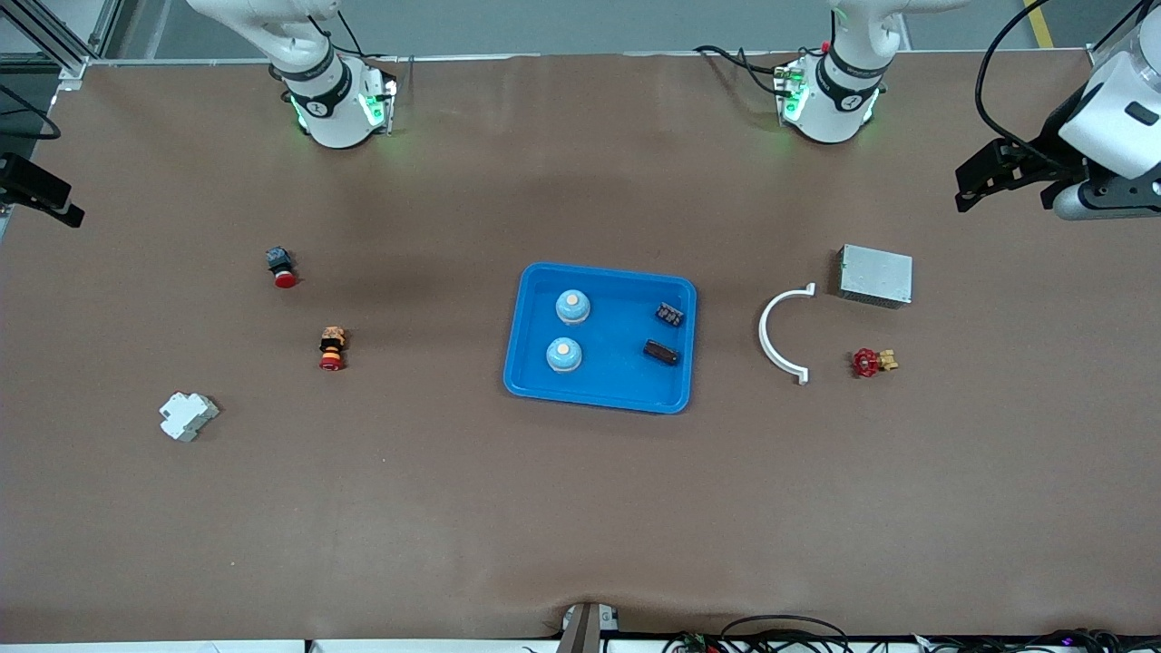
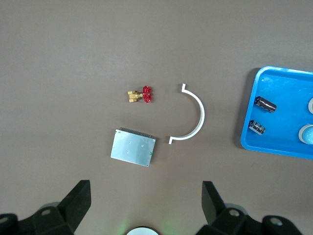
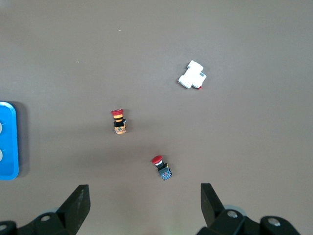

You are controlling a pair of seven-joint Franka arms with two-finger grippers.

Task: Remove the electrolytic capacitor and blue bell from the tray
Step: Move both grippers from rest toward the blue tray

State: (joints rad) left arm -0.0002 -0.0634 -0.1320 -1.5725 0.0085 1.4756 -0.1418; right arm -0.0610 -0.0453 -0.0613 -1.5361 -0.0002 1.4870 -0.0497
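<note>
Right now, largest to smallest:

Table (image 1: 580, 508): you have one brown surface carrying everything, with the arm bases along its top edge as the front view shows it.

Tray (image 1: 599, 385): it sits near the table's middle, between both arms, so either one looks able to reach it.

Left gripper (image 1: 1007, 177): it hangs high over the left arm's end of the table, fingers (image 2: 78, 198) spread wide and empty; it is over the metal box, likely parked clear of the tray.

Right gripper (image 3: 142, 205): fingers wide and empty, over the right arm's end of the table above the red push button; the front view shows only a dark piece at its edge.

Metal box (image 1: 875, 275): outside the tray, toward the left arm's end.

White curved bracket (image 1: 782, 334): between the tray's rim and the box.

Blue bells (image 1: 572, 307) (image 1: 564, 355): two stand upright along the tray's edge toward the right arm; you must judge which one to take.

Electrolytic capacitor (image 1: 661, 352): lying on its side in the tray, near the corner closest to the left arm and the front camera, well apart from the bells.

Black ribbed part (image 1: 670, 314): just beside the capacitor; don't confuse them.

Red push button (image 1: 282, 266): on the bare table toward the right arm's end.
</note>
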